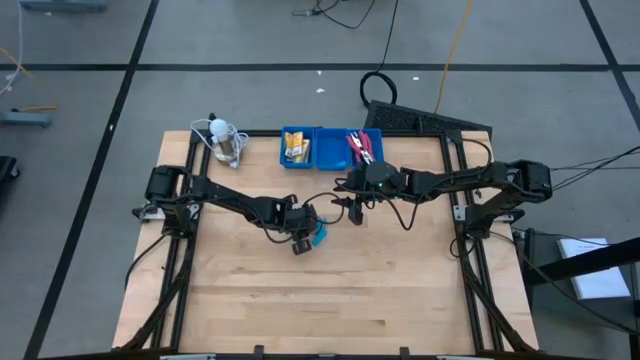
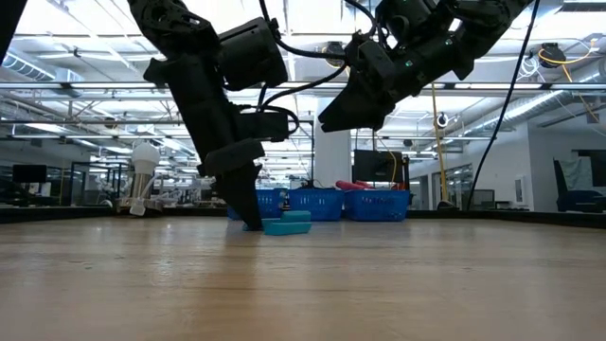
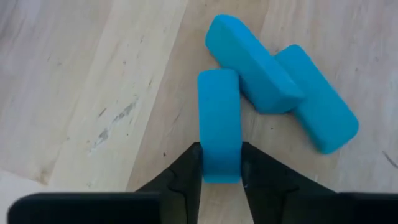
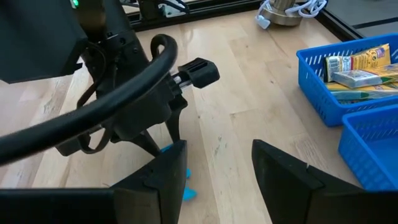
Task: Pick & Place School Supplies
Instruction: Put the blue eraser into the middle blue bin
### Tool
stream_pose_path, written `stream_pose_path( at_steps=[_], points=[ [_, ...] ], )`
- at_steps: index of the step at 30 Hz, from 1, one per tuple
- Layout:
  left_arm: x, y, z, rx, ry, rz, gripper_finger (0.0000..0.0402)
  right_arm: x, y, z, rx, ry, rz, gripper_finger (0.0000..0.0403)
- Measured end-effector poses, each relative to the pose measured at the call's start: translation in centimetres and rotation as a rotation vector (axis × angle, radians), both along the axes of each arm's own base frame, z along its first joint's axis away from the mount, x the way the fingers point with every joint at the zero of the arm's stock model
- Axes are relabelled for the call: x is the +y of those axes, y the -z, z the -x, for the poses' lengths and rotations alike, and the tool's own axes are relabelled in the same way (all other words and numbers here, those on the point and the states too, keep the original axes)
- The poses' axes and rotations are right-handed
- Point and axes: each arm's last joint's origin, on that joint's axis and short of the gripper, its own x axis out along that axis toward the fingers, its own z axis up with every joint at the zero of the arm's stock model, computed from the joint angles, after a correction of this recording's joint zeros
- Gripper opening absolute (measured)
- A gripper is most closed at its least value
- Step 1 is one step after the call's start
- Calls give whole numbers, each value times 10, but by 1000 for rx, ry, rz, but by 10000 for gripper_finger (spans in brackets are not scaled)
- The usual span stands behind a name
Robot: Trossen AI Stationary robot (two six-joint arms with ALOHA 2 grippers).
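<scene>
Three light-blue pieces lie together on the wooden table, near its middle. My left gripper (image 3: 221, 177) slants down onto the nearest piece (image 3: 219, 112) and is shut on it. The second piece (image 3: 255, 65) touches the first one's far end, and the third (image 3: 317, 102) lies along the second's other side. In the high view my left gripper (image 1: 303, 240) is just left of the pieces (image 1: 319, 236). My right gripper (image 1: 355, 205) hangs open above the table, between the pieces and the blue tray (image 1: 333, 160), with nothing between its fingers (image 4: 273, 168). My left gripper pinches one light-blue piece by its near end (image 3: 219, 167), one finger (image 3: 186, 177) on each long side. The fingers slant down from above, from the table's left, and the piece runs on away from them. The piece lies flat on the table.
The blue tray stands at the far edge, with yellow-orange packets (image 1: 296, 148) in its left compartment and red-handled tools (image 1: 362, 148) in its right. A white round object with a coiled cable (image 1: 225, 138) sits at the far left. Bare wood lies toward the near edge.
</scene>
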Motion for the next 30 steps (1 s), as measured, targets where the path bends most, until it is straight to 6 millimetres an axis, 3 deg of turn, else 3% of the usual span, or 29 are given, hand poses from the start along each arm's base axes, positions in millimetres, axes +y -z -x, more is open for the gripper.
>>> stream_pose_path(
  at_steps=[12, 18, 24, 30],
  points=[
    [0, 0, 0, 14, 99, -47, 120, 0, 1, 0, 9, 0, -2, 171],
    [2, 0, 0, 31, 117, -133, 94, 0, 1, 0, 8, 0, -1, 171],
    [2, -2, 1, 60, 141, -299, 78, 0, 1, 1, 14, 5, -13, 171],
    [-2, -6, 2, 113, 161, -581, 83, 0, 3, 1, 25, 28, -59, 171]
  ],
)
